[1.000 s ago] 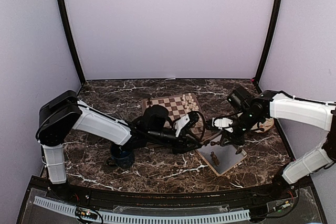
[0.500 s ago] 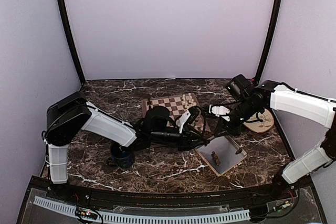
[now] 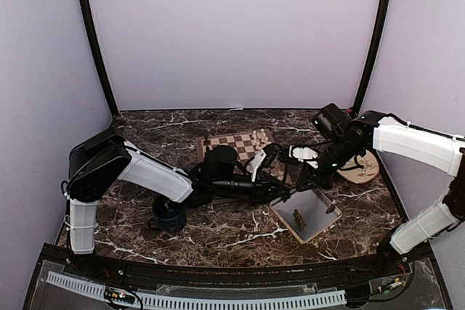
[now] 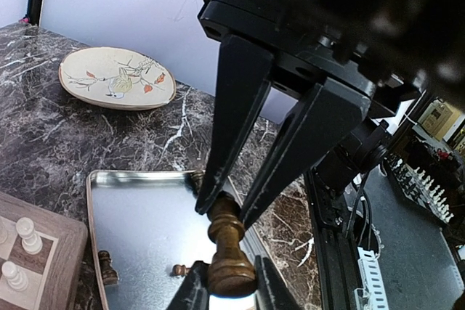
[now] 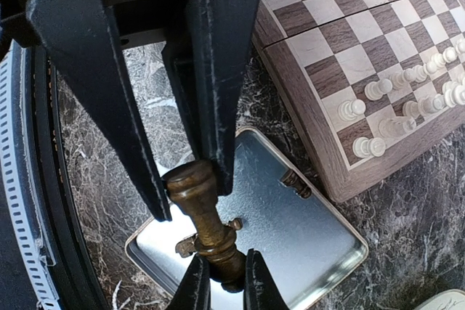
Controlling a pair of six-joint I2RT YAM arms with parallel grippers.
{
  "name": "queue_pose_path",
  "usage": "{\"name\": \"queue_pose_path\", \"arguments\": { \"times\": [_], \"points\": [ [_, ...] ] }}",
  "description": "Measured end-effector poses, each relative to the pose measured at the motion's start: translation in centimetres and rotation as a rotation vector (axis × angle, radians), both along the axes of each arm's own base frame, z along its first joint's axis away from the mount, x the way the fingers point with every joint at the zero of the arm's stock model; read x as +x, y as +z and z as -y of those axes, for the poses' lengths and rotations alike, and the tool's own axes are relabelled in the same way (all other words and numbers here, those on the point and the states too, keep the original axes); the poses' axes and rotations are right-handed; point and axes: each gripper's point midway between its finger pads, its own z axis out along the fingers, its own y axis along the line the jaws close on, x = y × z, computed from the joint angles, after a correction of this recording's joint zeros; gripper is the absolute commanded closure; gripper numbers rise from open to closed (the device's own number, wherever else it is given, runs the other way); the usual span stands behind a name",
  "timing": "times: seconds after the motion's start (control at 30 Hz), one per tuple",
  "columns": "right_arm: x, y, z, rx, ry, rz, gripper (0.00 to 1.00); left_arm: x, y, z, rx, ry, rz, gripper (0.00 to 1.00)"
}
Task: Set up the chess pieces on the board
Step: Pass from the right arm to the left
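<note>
Top view high behind, wrist views close (angled downward), sharing dark piece (image 4: pixel 227 245)

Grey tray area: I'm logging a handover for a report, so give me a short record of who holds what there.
held piece: dark chess piece, in the air above the grey tray
left end effector: around the piece's base, not yet closed
right end effector: closed on the piece's head
also on tray: at least two dark pieces
board: white pieces near one edge
</note>
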Motion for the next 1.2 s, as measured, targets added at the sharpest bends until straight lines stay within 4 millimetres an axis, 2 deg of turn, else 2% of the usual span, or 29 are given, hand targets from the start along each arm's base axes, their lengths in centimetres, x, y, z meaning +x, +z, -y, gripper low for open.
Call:
{"name": "queue_pose_path", "arguments": {
  "times": [0.2, 0.33, 0.57, 0.7, 0.87, 1.0, 1.1, 1.2],
  "points": [
    [-0.1, 0.0, 0.1, -0.003, -0.004, -0.005, 0.92, -0.2, 0.0, 0.1, -0.007, -0.01, -0.014, 0.87],
    [-0.1, -0.1, 0.1, -0.004, -0.005, -0.006, 0.92, -0.3, -0.1, 0.1, -0.012, -0.015, -0.019, 0.74],
    [-0.1, 0.0, 0.1, -0.002, -0.004, -0.007, 0.91, -0.2, 0.4, 0.2, -0.03, -0.011, -0.032, 0.73],
    [-0.1, 0.0, 0.1, -0.002, -0.003, -0.007, 0.91, -0.2, 0.5, 0.2, -0.036, -0.008, -0.038, 0.81],
    [-0.1, 0.0, 0.1, -0.002, -0.007, -0.01, 0.9, -0.1, 0.4, 0.2, -0.035, -0.005, -0.042, 0.86],
    [-0.1, 0.0, 0.1, -0.002, -0.012, -0.012, 0.76, -0.1, 0.4, 0.2, -0.036, -0.006, -0.045, 0.88],
    [0.3, 0.2, 0.3, 0.008, -0.036, -0.019, 0.61, -0.1, 0.5, 0.2, -0.039, -0.001, -0.043, 0.88],
    [2.1, 2.0, 0.8, 0.071, -0.103, -0.015, 0.48, 0.3, 0.9, -0.1, -0.047, 0.029, -0.023, 0.88]
  ]
}}
